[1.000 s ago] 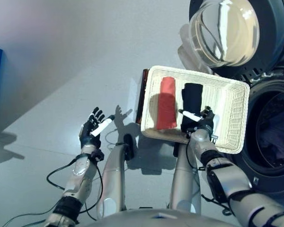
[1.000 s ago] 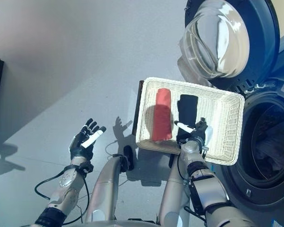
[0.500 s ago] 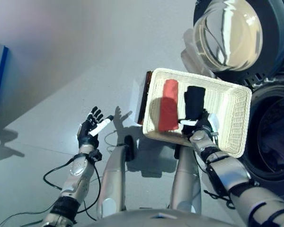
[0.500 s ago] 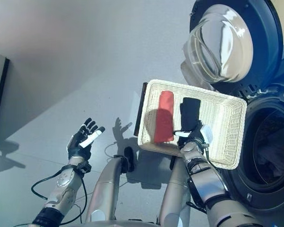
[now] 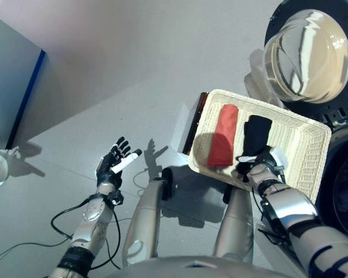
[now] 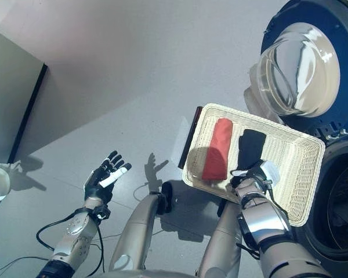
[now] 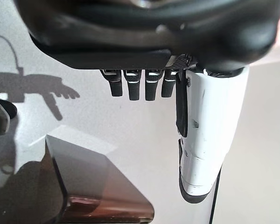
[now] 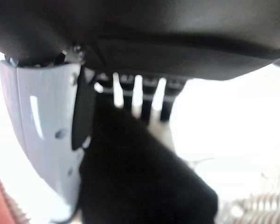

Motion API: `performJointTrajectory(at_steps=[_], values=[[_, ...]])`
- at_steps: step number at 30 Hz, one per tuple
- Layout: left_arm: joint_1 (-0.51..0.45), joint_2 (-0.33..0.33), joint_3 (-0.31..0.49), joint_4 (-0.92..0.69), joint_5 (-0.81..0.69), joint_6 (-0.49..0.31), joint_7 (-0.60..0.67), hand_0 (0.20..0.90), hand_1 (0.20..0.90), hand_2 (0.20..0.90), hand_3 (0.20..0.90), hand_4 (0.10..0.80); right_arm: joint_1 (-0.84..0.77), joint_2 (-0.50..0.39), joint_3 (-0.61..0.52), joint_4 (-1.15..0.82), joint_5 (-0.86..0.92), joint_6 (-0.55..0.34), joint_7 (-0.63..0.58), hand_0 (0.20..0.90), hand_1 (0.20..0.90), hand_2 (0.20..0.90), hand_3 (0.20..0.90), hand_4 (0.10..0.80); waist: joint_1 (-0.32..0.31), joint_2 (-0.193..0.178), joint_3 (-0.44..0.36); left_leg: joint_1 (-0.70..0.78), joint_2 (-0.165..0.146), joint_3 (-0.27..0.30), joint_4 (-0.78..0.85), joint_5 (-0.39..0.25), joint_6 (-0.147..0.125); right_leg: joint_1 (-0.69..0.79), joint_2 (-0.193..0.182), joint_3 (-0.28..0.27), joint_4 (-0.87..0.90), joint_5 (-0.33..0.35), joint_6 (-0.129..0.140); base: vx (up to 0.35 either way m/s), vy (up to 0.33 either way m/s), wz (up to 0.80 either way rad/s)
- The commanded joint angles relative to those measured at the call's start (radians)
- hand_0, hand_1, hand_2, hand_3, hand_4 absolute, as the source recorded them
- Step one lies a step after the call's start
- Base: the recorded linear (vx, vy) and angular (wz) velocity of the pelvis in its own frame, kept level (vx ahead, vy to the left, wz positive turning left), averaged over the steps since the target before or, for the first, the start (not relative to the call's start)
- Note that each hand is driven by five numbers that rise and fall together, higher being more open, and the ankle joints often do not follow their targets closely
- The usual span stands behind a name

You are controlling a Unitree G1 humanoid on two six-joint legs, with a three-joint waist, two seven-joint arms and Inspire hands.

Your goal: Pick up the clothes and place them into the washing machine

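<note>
Right hand (image 5: 258,167) sits on the near end of the folded black garment (image 5: 256,133) in the white woven plastic basket (image 5: 313,152), beside the folded red garment (image 5: 223,142); its fingers have not yet closed on the cloth. Best to gather the whole fold before lifting toward the dark front-loading washing machine drum (image 6: 343,202) (glass door (image 6: 293,69) open). Left hand (image 5: 117,164) idles with fingers spread over the plain grey floor (image 5: 116,81).

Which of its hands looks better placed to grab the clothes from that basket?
The right hand: it is already over the basket, at the near end of the black cloth. The left hand is open over bare floor, well away from it.
</note>
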Motion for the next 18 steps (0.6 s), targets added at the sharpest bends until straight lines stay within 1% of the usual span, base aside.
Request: performJointTrajectory(at_steps=[1, 7, 11, 15, 17, 18], values=[[-0.044, 0.058, -0.012, -0.076, 0.019, -0.053, -0.025, 0.9, 0.9, 0.9, 0.9, 0.8, 0.007, 0.073, -0.02, 0.018, -0.026, 0.003, 0.148, 0.2, 0.2, 0.2, 0.2, 0.3, 0.049, 0.044, -0.009, 0.017, 0.026, -0.043, 0.019, -0.033, -0.036, 0.064, -0.046, 0.047, -0.071, 0.05, 0.012, 0.013, 0.008, 0.03], [-0.035, 0.063, 0.002, -0.079, 0.02, -0.055, -0.029, 0.9, 0.9, 0.9, 0.9, 0.8, 0.038, 0.017, -0.09, 0.03, 0.013, 0.003, 0.15, 0.2, 0.2, 0.2, 0.2, 0.3, 0.055, 0.055, -0.012, 0.01, 0.02, -0.034, 0.027, -0.042, -0.023, 0.042, -0.045, 0.056, -0.063, 0.056, 0.018, -0.001, 0.012, 0.01], [-0.032, 0.062, 0.006, -0.07, 0.022, -0.053, -0.035, 0.9, 0.9, 0.9, 0.9, 0.8, 0.074, -0.03, -0.15, 0.042, 0.077, -0.005, 0.145, 0.2, 0.2, 0.2, 0.2, 0.3, 0.045, 0.054, -0.013, 0.013, 0.027, -0.035, 0.029, -0.045, -0.022, 0.042, -0.046, 0.06, -0.059, 0.05, 0.018, 0.0, 0.0, 0.0], [-0.029, 0.065, 0.011, -0.064, 0.018, -0.054, -0.036, 0.9, 0.9, 0.9, 0.9, 0.8, 0.112, -0.09, -0.233, 0.03, 0.21, -0.05, 0.125, 0.2, 0.2, 0.2, 0.2, 0.3, 0.028, 0.048, -0.02, 0.019, 0.033, -0.034, 0.028, -0.046, -0.027, 0.041, -0.042, 0.063, -0.058, 0.046, 0.017, 0.0, 0.0, 0.0], [-0.028, 0.067, 0.02, -0.056, 0.018, -0.058, -0.032, 0.9, 0.9, 0.9, 0.9, 0.8, 0.133, -0.135, -0.288, -0.005, 0.32, -0.101, 0.122, 0.2, 0.2, 0.2, 0.2, 0.3, 0.013, 0.039, -0.02, 0.021, 0.039, -0.033, 0.025, -0.046, -0.03, 0.036, -0.035, 0.067, -0.06, 0.046, 0.016, 0.0, 0.0, 0.0], [-0.029, 0.067, 0.019, -0.055, 0.018, -0.058, -0.032, 0.9, 0.9, 0.9, 0.9, 0.8, 0.134, -0.135, -0.289, -0.006, 0.321, -0.101, 0.122, 0.2, 0.2, 0.2, 0.2, 0.3, 0.014, 0.039, -0.02, 0.021, 0.04, -0.032, 0.025, -0.046, -0.03, 0.035, -0.035, 0.068, -0.059, 0.046, 0.016, 0.0, 0.0, 0.0]])
